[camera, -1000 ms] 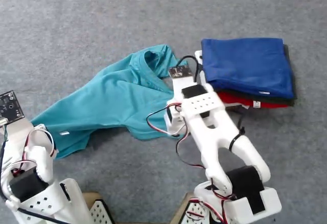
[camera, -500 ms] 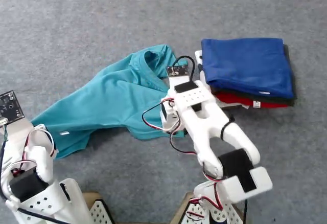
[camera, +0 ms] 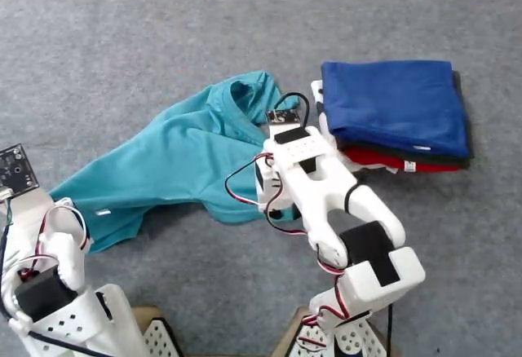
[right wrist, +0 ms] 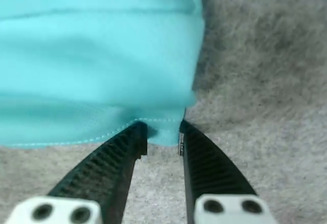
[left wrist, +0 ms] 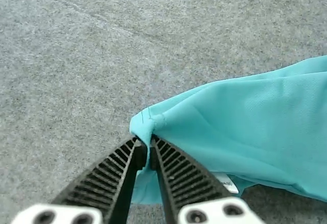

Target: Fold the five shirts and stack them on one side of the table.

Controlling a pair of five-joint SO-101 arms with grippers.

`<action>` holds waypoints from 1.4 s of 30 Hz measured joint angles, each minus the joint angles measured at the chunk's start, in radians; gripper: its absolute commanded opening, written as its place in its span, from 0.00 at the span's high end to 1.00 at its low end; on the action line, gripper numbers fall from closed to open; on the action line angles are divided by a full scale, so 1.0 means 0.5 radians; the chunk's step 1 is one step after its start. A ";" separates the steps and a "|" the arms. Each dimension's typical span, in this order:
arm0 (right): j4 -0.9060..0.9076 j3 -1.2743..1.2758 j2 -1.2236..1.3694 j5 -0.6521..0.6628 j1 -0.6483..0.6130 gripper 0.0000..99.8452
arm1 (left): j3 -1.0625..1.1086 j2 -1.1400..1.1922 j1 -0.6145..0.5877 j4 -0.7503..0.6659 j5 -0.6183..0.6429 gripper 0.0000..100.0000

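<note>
A teal shirt (camera: 179,161) lies unfolded and rumpled across the middle of the grey table (camera: 122,47). My left gripper (left wrist: 145,144) is shut on a bunched corner of the teal shirt (left wrist: 245,116), at the cloth's near left end. My right gripper (right wrist: 159,132) is open and low over the table, its two fingers straddling the stitched hem of the teal shirt (right wrist: 97,55). In the high view the right arm (camera: 306,169) covers the shirt's right edge, beside the stack. Folded shirts (camera: 395,108) are stacked at the right, blue on top of black and red.
The left arm (camera: 41,275) stands at the near left corner. Red and black wires (camera: 245,186) loop off the right arm over the cloth. Bare grey felt stretches behind the shirt and along the front right.
The right arm's elbow has swung back and to the left and its wrist has shifted slightly left over the shirt's edge. The left arm and the stack have not moved.
</note>
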 measured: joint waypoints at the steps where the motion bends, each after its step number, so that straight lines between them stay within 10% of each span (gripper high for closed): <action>1: -0.003 -0.003 0.006 0.000 0.000 0.88 | 0.000 0.000 0.000 0.000 0.000 0.97; 26: 0.000 -0.141 0.203 -0.006 -0.031 0.80 | 0.000 0.000 0.000 0.000 0.000 0.97; 42: 0.003 -0.157 0.270 0.080 0.000 0.99 | 0.000 0.000 0.000 0.000 0.000 0.97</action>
